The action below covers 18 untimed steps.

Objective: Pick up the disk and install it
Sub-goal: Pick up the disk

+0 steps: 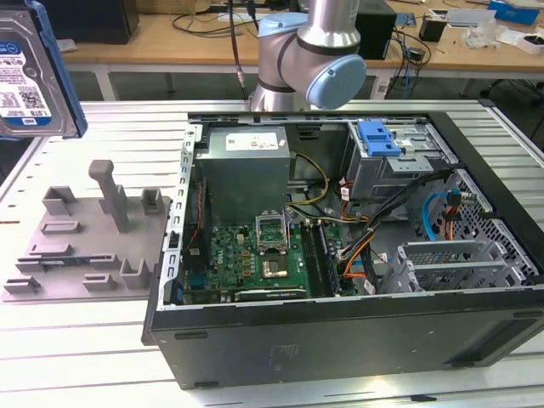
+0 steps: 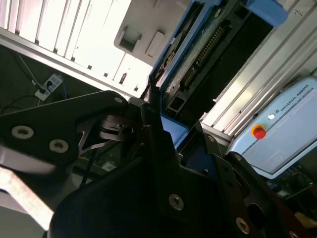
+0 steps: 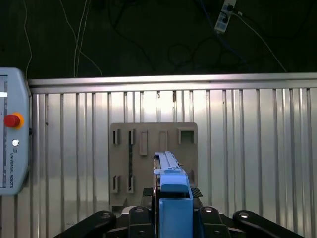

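While the gripper (image 3: 174,198) is clenched on the disk (image 3: 168,166), that disk hangs in the air above the table (image 3: 247,148), apart from everything lying on it. Seen in the first wrist view, it is edge-on with a blue side rail toward the camera, and the grey holder (image 3: 148,144) lies flat on the slatted top straight beneath it. A pale control box (image 3: 12,139) with a red button sits at the table's edge, well apart from the holder.

From the second wrist view the gripper (image 2: 173,131) has its black fingers (image 2: 153,134) pressed against the two sides of the disk (image 2: 208,54), whose dark underside and row of connector pins face the camera. The control box (image 2: 282,139) shows here too.

Looking at the exterior view, the disk (image 1: 30,72) stands on edge with its white-and-blue label toward the camera and a blue rail down one side, high over the holder (image 1: 85,246). This holder, with one tall upright post, rests near the table's edge on the exterior view's left. Just beside it, an open computer case (image 1: 340,340) covers the middle of the table and reaches toward the edge on the exterior view's right. Inside are a green circuit board (image 1: 255,255), a grey power box (image 1: 246,166) and a bright blue latch (image 1: 378,138) on the metal drive cage. Behind the case, by the table's far edge, rises the arm (image 1: 310,51).
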{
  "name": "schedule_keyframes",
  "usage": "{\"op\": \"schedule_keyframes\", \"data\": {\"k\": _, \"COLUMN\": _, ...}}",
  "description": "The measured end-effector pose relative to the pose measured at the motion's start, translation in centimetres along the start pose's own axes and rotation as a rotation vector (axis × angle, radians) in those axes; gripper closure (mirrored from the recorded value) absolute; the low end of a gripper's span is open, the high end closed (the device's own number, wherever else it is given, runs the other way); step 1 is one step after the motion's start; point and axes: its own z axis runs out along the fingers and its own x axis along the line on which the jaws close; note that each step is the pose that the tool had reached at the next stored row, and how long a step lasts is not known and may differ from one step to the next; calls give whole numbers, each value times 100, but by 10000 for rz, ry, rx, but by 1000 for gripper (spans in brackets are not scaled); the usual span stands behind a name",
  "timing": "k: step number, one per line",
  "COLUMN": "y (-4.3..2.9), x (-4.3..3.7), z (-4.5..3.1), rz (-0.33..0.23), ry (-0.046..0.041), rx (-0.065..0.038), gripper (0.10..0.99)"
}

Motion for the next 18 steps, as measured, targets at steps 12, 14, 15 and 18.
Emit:
{"op": "schedule_keyframes", "data": {"k": 12, "y": -322, "x": 202, "z": -5, "rz": -21, "ry": 0, "rx": -3, "gripper": 718}}
{"op": "schedule_keyframes", "data": {"k": 14, "y": -369, "x": 238, "z": -5, "rz": -20, "ry": 1, "rx": -7, "gripper": 718}}
{"op": "schedule_keyframes", "data": {"k": 15, "y": -399, "x": 260, "z": -5, "rz": -21, "ry": 0, "rx": -9, "gripper": 718}}
{"op": "schedule_keyframes", "data": {"k": 18, "y": -562, "x": 364, "z": -7, "rz": -24, "ry": 1, "rx": -17, "gripper": 718}}
